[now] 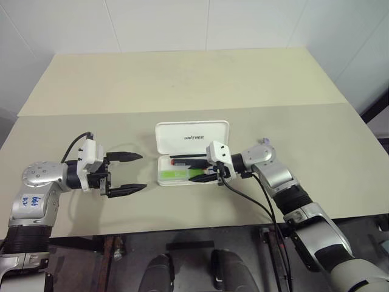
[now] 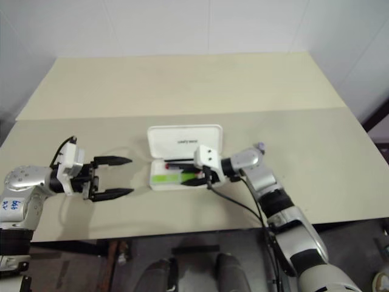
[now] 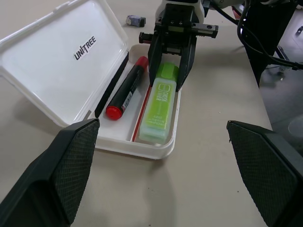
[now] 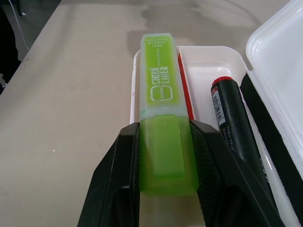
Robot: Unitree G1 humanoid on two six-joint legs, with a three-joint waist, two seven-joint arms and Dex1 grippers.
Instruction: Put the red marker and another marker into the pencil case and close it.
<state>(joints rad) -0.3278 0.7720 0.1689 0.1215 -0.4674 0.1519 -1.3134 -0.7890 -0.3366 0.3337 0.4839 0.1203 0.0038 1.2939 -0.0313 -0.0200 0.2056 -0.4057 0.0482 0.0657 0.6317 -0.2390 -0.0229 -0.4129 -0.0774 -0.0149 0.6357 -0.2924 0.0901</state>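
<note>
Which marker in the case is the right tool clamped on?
The green highlighter, the chunky one in the case. The right tool grips its end; the slim red marker beside it lies free.

The flat white hard-plastic pencil case (image 3: 57,61) looks smooth and glossy. The chunky translucent light-green plastic highlighter (image 4: 163,113) has a slight sheen. The slim red-and-black marker (image 3: 127,89) shines. The beige table (image 1: 182,79) is matt; black finger pads (image 3: 71,165) look finely textured.
</note>
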